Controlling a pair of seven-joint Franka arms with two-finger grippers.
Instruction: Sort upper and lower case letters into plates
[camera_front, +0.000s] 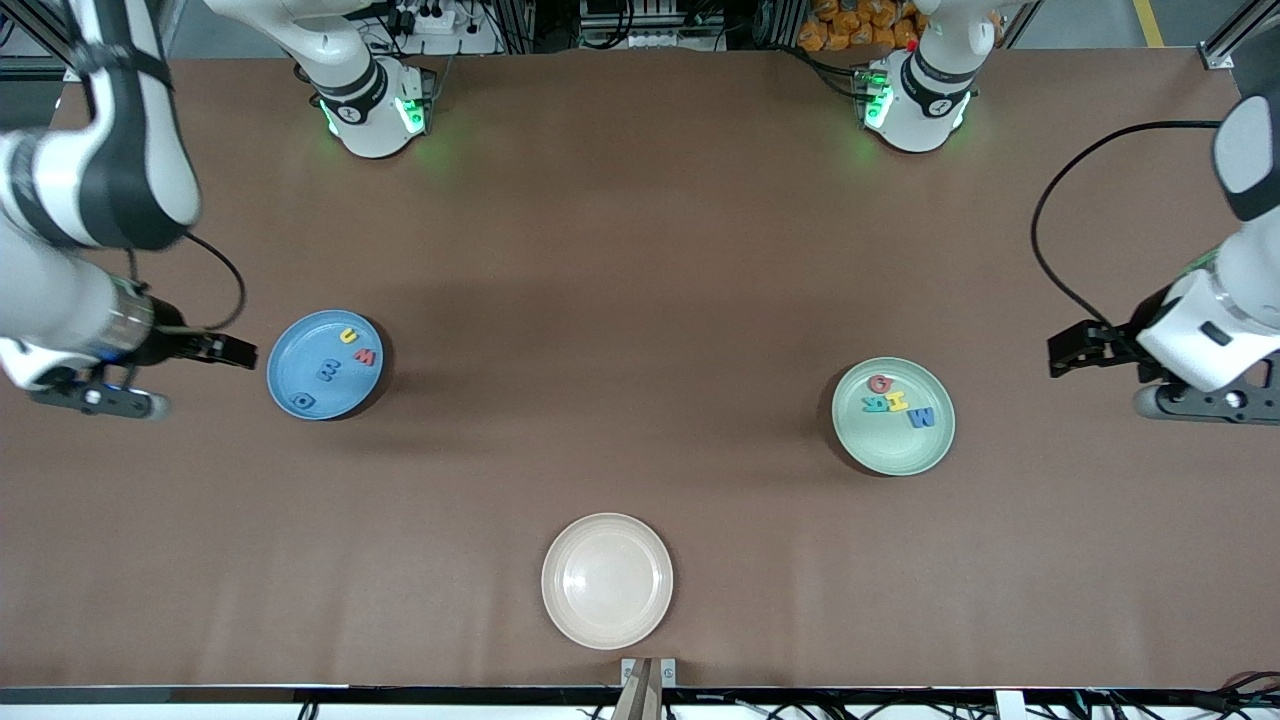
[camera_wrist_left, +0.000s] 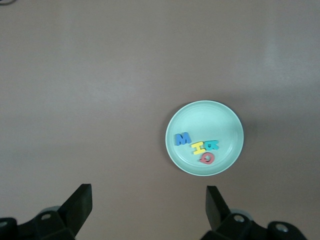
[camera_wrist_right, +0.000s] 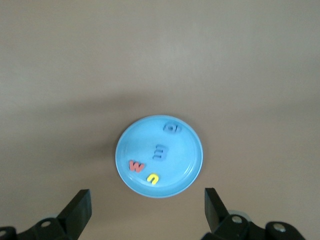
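Both grippers hang with jaws wide and empty: right gripper (camera_front: 235, 351) beside the blue plate (camera_front: 300, 345), left gripper (camera_front: 1068, 352) beside the mint plate (camera_front: 895, 450). Each plate holds four foam letters (camera_front: 900, 402). A cream plate (camera_front: 607, 580) sits nearest the camera.

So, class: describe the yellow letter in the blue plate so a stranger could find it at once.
Find the sky-blue plate toward the right arm's end of the table. Among its four letters, the yellow letter lies beside the red one; it is the only yellow piece there.
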